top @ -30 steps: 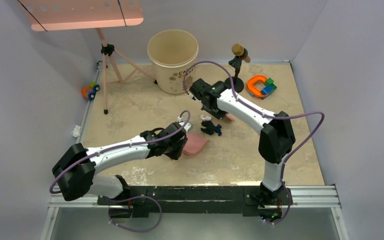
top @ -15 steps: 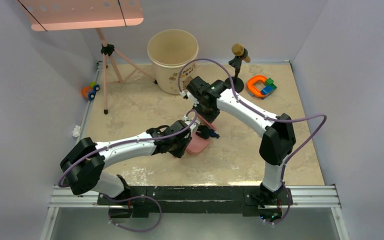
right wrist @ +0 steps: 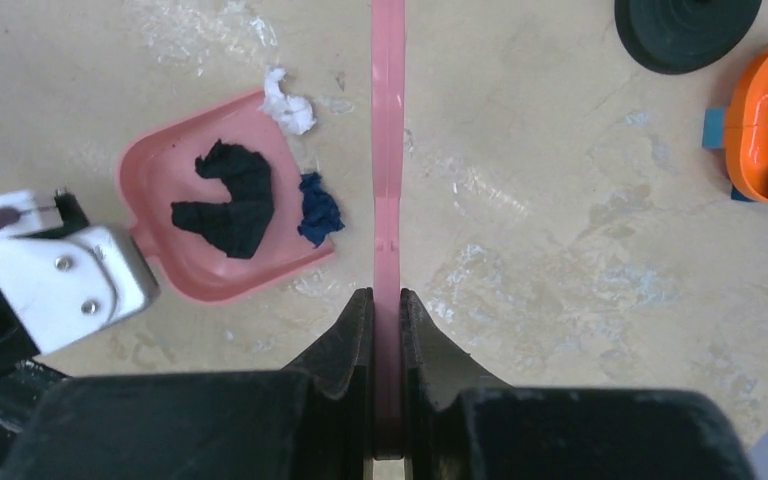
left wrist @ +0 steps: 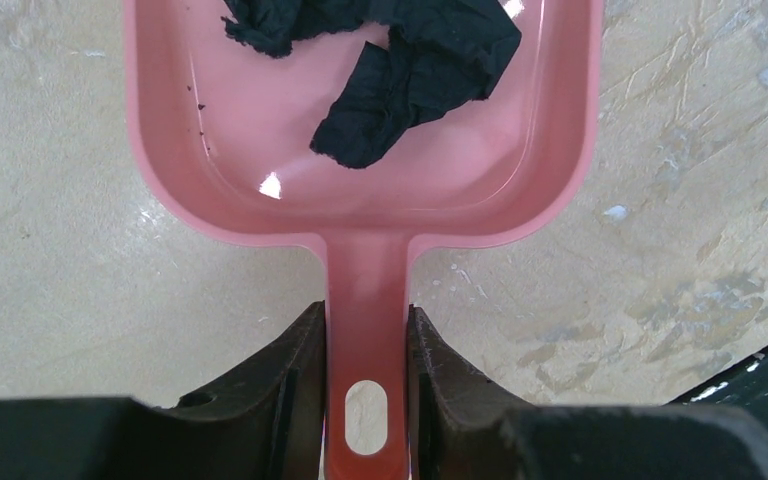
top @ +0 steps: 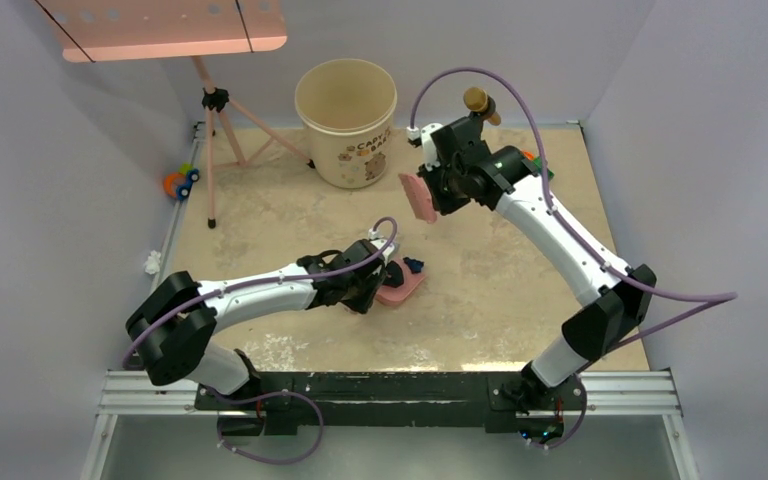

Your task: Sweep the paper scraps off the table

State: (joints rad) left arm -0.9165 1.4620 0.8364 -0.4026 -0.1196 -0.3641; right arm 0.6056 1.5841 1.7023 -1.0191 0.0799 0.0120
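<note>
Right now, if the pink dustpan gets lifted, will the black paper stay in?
Likely only if kept level: the black paper is a thin crumpled wad lying loose on the glossy dustpan. It looks light and floppy, so a tilt could spill it out the open front. The blue scrap at the lip may drop first.

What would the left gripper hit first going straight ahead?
The left gripper clamps the pink dustpan by its handle, so that pan, black paper scraps inside, lies ahead. Past its lip, probably a dark blue scrap, then table.
</note>
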